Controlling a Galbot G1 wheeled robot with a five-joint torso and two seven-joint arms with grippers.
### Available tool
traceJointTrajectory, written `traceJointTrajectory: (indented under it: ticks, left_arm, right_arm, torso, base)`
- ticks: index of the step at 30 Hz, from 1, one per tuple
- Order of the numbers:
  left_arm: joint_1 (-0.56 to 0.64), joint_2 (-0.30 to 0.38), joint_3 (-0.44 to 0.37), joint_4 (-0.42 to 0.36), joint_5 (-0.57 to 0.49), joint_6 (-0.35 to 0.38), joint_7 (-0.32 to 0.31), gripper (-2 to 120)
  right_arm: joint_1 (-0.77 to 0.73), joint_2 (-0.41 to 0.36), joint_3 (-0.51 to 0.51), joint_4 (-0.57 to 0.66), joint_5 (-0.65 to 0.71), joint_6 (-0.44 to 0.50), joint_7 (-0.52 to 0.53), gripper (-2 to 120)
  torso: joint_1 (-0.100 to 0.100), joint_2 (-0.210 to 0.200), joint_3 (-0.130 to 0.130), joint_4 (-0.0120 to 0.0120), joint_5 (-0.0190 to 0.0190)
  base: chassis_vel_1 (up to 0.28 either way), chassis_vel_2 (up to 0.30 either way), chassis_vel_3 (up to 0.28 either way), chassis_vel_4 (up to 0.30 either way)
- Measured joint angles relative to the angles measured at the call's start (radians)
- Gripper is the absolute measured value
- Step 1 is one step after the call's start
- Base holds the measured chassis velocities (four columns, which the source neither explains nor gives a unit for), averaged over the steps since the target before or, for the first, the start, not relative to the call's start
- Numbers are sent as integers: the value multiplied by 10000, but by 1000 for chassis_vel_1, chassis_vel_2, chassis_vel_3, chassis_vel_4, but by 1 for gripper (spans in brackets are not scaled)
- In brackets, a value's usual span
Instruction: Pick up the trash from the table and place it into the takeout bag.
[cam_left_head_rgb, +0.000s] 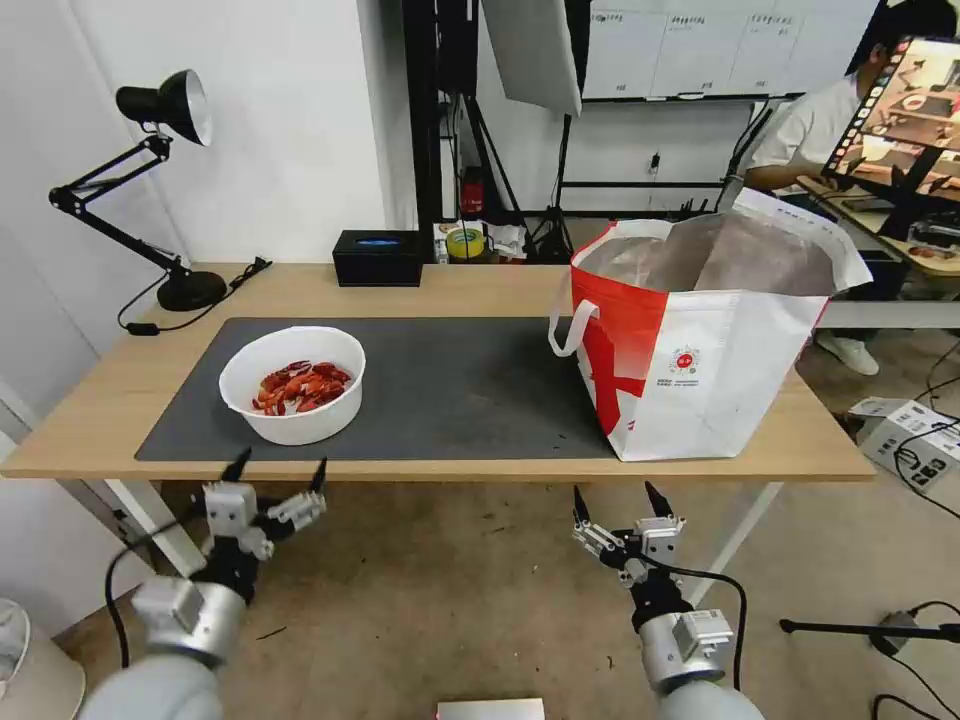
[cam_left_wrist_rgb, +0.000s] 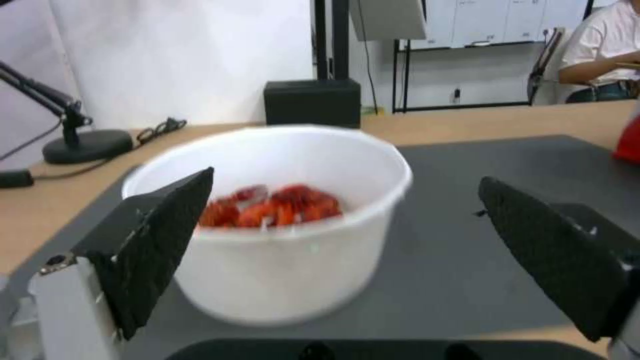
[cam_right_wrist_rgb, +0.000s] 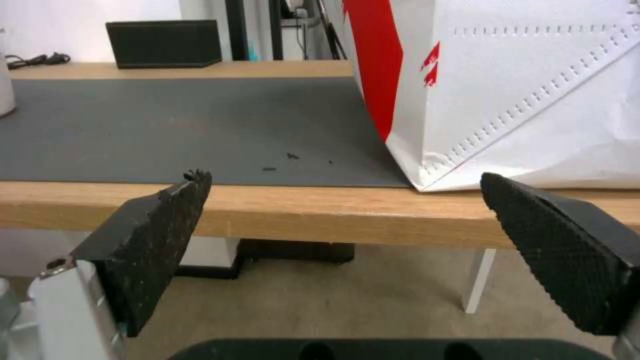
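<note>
Left pincer (cam_left_head_rgb: 279, 473) spread wide, empty, hanging just off the table's (cam_left_head_rgb: 100, 400) near edge. White bowl of crayfish shells (cam_left_head_rgb: 293, 384) sits at its 12 o'clock, just beyond the tips, on the left part of the dark grey mat (cam_left_head_rgb: 460, 390), not touched. In the left wrist view the bowl (cam_left_wrist_rgb: 287, 220) is between the two fingers (cam_left_wrist_rgb: 157, 245) but farther off, no contact; bowl outline smeared, shells (cam_left_wrist_rgb: 273, 207) read only as a red mass. Black desk lamp (cam_left_head_rgb: 165, 180) at 10 o'clock from the bowl, black rectangular box (cam_left_head_rgb: 378, 258) at 1 o'clock on the far table edge.

Right pincer (cam_left_head_rgb: 615, 504) also spread, empty, below the near table edge. Takeout bag (cam_left_head_rgb: 700, 340) at its 1 o'clock, upright on the table's right end, mouth open with foil lining showing, one white loop handle (cam_left_head_rgb: 568, 325) hanging on its left side. Right wrist view: bag's lower corner (cam_right_wrist_rgb: 507, 100) stands on the wood strip just past the mat (cam_right_wrist_rgb: 167, 125), top cut off; a sliver of the bowl at the picture's edge. A few dark crumbs (cam_right_wrist_rgb: 290, 157) on the mat. Bag's inside bottom hidden, contents cannot be told.
</note>
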Motion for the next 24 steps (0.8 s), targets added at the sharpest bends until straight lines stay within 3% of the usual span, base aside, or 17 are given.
traceJointTrajectory:
  ticks: [5,7,15,20,24]
  left_arm:
    - [-969,889,210,245,-864,387,-385,100]
    - [-1857,1785,434,694,-1635,646,-604,100]
    - [-2833,2919,633,1260,-3025,1535,-876,100]
    - [-4443,3532,1446,1831,-4446,2879,-1072,100]
    - [-4956,3636,1462,2102,-5484,3954,-1493,100]
  right_arm:
    - [4,-1,1,1,2,0,0,100]
    - [6,-1,2,3,5,0,0,100]
    - [10,-2,3,9,10,0,-2,100]
    - [10,-3,3,12,15,-1,-5,100]
    - [11,-3,3,14,17,-2,-6,100]
  torso:
    - [0,0,0,-1,0]
    - [1,0,1,-3,0]
    - [0,0,0,3,-2]
    - [0,0,0,-3,0]
    - [1,0,0,3,-1]
  base:
    - [0,0,0,0]
    - [0,0,0,0]
    - [0,0,0,0]
    - [0,0,0,0]
    - [0,0,0,0]
